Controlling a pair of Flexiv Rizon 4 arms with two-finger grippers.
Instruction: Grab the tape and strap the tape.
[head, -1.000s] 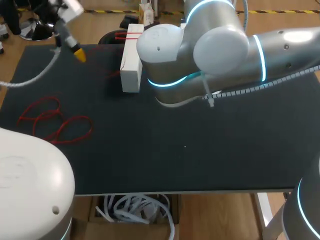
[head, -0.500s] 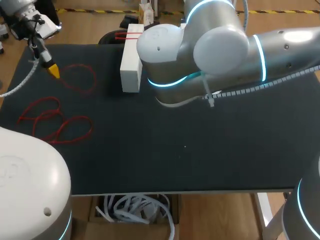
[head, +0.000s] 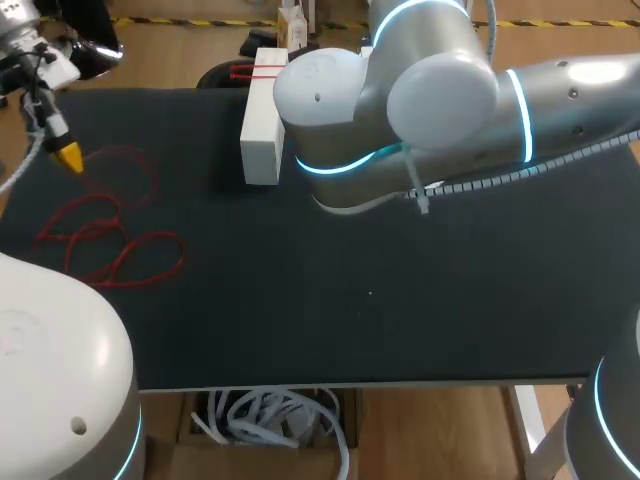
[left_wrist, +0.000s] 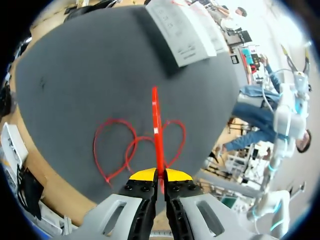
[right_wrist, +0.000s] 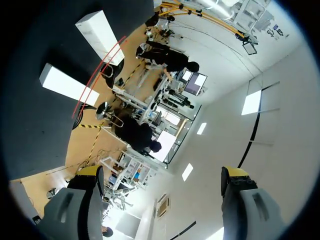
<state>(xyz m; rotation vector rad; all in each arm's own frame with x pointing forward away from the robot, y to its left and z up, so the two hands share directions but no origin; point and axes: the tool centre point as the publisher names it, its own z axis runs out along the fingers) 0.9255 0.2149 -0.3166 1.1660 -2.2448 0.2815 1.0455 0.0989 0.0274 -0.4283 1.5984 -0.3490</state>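
Observation:
The tape is a thin red strap. My left gripper (head: 66, 157) hangs over the table's far left corner, shut on one end of it. In the left wrist view the red strap (left_wrist: 156, 120) runs straight out from between the yellow fingertips (left_wrist: 142, 174). Its faint loop (head: 133, 170) trails beside the gripper in the head view. More red strap loops (head: 105, 240) lie on the black mat nearer the front. My right gripper (right_wrist: 162, 175) is open and holds nothing; it points about level, away from the table. Its arm (head: 430, 110) spans the table's far middle.
A white box (head: 262, 125) with a red strap across its far end stands at the back of the black mat (head: 400, 300). In the right wrist view, white boxes (right_wrist: 62, 85) show with a red line (right_wrist: 97, 70) over them. The mat (left_wrist: 90, 75) takes up the middle and left of the left wrist view.
My left gripper has moved left and toward the front, away from the white box, drawing the red strap with it. The right arm has not moved.

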